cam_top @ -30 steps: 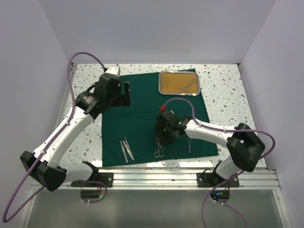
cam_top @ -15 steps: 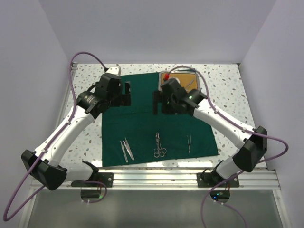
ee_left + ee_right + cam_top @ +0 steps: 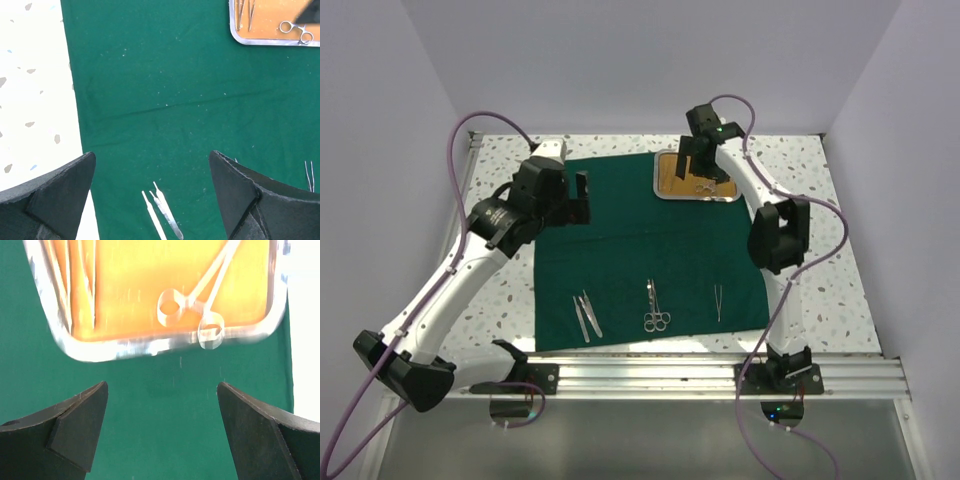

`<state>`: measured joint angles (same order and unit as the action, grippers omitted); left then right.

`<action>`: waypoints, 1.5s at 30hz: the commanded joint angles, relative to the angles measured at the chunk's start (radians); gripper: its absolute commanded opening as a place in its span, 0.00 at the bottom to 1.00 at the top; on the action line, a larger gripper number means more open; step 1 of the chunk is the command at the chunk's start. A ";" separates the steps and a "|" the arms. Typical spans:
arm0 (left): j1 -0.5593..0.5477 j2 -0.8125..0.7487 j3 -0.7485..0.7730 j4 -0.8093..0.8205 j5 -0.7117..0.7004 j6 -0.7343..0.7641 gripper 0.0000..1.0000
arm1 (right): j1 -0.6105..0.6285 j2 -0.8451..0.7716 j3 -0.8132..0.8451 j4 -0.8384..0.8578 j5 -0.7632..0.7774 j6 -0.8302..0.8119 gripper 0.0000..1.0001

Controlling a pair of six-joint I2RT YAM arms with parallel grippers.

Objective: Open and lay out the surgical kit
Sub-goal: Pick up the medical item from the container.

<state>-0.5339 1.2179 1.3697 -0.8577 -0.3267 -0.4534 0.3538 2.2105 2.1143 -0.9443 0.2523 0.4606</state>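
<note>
The dark green cloth (image 3: pixel 630 250) lies spread flat on the table. The steel tray (image 3: pixel 660 185) with tan-gold lining sits on its far right corner. In the tray lie ring-handled forceps (image 3: pixel 192 305) and thin instruments (image 3: pixel 65 280) along its left side. On the cloth's near edge lie two slim silver tools (image 3: pixel 586 316), ring-handled scissors (image 3: pixel 654 307) and tweezers (image 3: pixel 718 300). My right gripper (image 3: pixel 702 165) hovers over the tray's near rim, open and empty (image 3: pixel 162 385). My left gripper (image 3: pixel 578 200) is open and empty above the cloth's left part (image 3: pixel 152 154).
The speckled tabletop (image 3: pixel 500 260) shows left and right of the cloth. White walls enclose the table on three sides. A metal rail (image 3: pixel 650 375) runs along the near edge. Purple cables loop from both arms.
My right arm has swung from the cloth's near middle, where the scissors now lie, back to over the tray. My left arm has shifted only slightly.
</note>
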 commanded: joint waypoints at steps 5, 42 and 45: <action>0.009 -0.038 0.002 -0.049 -0.040 0.013 1.00 | -0.088 0.202 0.346 -0.073 0.071 -0.007 0.92; 0.011 0.032 -0.015 -0.041 -0.163 0.091 1.00 | -0.165 0.469 0.331 0.093 -0.062 0.148 0.38; 0.011 0.040 -0.009 -0.038 -0.166 0.094 1.00 | -0.167 0.476 0.332 0.082 -0.047 0.139 0.29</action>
<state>-0.5304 1.2518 1.3437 -0.9077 -0.4679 -0.3885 0.1829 2.6141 2.4527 -0.8604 0.2203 0.5884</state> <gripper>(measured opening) 0.994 0.321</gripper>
